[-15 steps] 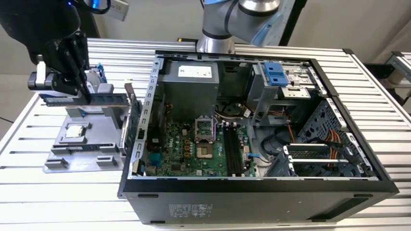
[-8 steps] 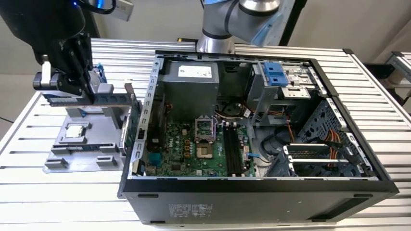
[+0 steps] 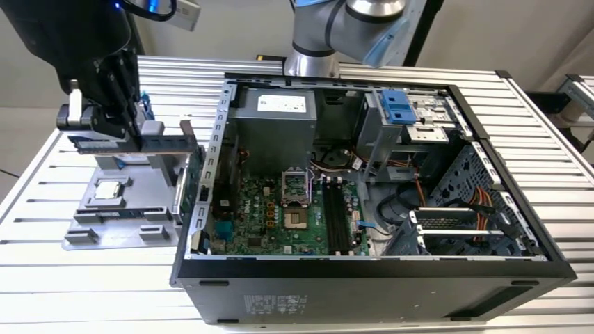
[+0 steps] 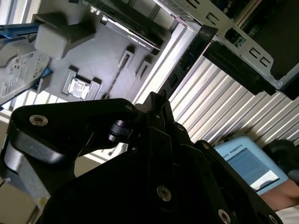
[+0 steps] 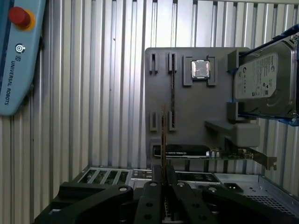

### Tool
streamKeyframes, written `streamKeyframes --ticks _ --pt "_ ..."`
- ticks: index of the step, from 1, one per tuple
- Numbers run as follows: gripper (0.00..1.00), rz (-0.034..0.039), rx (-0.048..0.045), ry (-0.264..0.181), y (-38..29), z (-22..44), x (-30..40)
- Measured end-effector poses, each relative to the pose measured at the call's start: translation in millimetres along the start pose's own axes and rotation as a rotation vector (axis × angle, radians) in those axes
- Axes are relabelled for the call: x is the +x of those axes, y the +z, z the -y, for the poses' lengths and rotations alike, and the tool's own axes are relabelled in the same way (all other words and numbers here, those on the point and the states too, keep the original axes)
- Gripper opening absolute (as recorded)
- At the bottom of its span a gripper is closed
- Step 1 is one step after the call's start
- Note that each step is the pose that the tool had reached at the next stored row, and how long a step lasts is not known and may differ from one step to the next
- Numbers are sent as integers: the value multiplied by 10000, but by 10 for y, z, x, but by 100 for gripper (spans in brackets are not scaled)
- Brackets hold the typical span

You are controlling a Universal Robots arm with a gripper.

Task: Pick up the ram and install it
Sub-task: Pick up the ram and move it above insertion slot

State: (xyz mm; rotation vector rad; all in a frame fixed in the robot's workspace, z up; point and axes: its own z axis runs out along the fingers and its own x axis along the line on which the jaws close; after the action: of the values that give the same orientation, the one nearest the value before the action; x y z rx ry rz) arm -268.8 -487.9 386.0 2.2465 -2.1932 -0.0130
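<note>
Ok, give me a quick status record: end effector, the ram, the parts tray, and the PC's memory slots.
end effector: shut on the ram, above the parts tray
ram: held edge-on, appears lifted off the tray, outside the computer case
parts tray: gray, carries CPU chip, hard drive, graphics card
memory slots: on the motherboard in the open case, look empty
install: not yet done
</note>
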Motion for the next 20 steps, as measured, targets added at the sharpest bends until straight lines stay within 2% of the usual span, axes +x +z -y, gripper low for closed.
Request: streamKeyframes --ticks 20 --pt "0 0 0 0 -1 154 4"
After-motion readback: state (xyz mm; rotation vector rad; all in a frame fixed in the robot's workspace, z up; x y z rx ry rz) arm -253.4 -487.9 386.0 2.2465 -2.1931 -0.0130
